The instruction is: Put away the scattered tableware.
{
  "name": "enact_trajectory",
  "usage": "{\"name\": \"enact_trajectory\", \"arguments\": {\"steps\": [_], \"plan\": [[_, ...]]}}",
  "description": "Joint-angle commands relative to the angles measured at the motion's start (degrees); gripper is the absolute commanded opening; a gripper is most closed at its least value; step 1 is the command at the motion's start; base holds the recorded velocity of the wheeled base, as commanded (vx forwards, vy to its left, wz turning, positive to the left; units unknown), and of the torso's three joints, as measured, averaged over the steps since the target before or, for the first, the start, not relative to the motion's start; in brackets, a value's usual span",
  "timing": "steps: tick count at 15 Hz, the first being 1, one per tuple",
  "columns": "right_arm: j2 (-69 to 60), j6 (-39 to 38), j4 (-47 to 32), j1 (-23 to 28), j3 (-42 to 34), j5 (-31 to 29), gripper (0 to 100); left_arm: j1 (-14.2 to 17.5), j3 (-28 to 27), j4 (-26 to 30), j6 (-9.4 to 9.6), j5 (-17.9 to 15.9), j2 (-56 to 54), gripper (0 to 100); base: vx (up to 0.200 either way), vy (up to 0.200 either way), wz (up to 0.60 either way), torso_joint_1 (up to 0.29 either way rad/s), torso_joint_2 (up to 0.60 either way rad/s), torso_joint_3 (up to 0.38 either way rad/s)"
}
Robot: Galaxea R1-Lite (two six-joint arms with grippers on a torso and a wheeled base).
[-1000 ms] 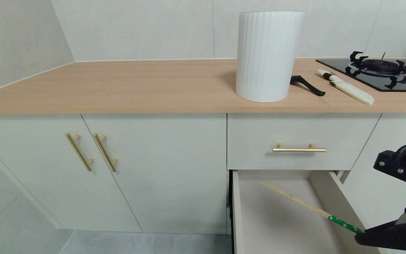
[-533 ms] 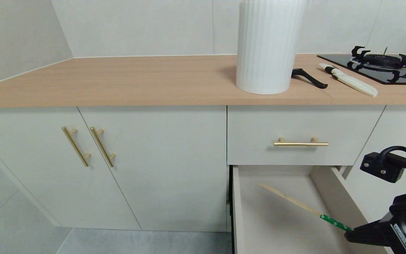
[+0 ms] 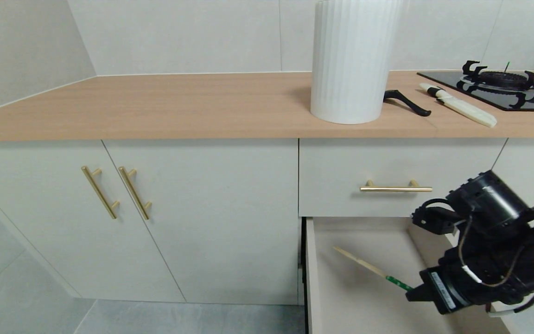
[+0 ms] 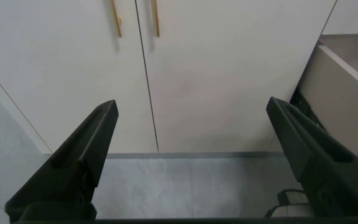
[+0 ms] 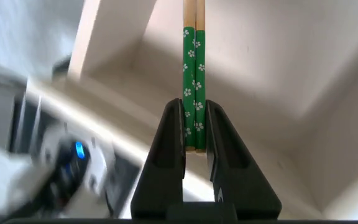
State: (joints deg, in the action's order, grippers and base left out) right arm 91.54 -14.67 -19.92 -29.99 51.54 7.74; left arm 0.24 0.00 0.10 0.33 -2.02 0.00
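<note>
- Since half a second ago the right claw [image 3: 410,295] has swung in from the drawer's right side and now hangs over the open lower drawer [image 3: 311,269], with more of its wrist over the right wall.
- The chopsticks [image 3: 368,267] have travelled with it. Their bare tips are a little lower and further left than before, and the things on the counter have not moved.
- The right claw is clamped on the green ends of the chopsticks, which slant away from it up and to its left, above the drawer floor.
- Above and beyond that claw runs a wooden countertop [image 3: 155,104] against a pale tiled wall.
- On the counter stand a tall white ribbed container [image 3: 350,65], a black curved handle [image 3: 408,103] just beside it, a white-bladed knife [image 3: 459,106] and a black gas hob [image 3: 503,90].
- Directly above the claw is a shut drawer with a brass bar handle [image 3: 396,188], and well to its left are two cabinet doors [image 3: 146,222] over a grey tiled floor.
- The right wrist view gives the chopsticks [image 5: 190,56] as two sticks side by side with white flowers on the green, pinched between the fingertips of the right claw [image 5: 195,113] over the drawer [image 5: 278,56].
- The left wrist view shows the left claw [image 4: 191,107] with its fingers wide apart, holding nothing, before the cabinet doors [image 4: 216,74] and above the floor [image 4: 185,186].
</note>
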Motion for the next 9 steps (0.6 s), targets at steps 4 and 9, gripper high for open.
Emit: {"name": "enact_trajectory", "arguments": {"steps": [4,9], "plan": [[22.19,-9.24,17.72,0.46,1.1,-5.19,0,0.02,0.0,-0.01,0.02,0.0,0.0,100,0.0,0.0,0.0,0.0,0.0,0.0],[28.17,-12.49,19.22,0.46,3.83,-6.33,0,0.02,0.0,-0.01,0.02,0.0,0.0,100,0.0,0.0,0.0,0.0,0.0,0.0]]}}
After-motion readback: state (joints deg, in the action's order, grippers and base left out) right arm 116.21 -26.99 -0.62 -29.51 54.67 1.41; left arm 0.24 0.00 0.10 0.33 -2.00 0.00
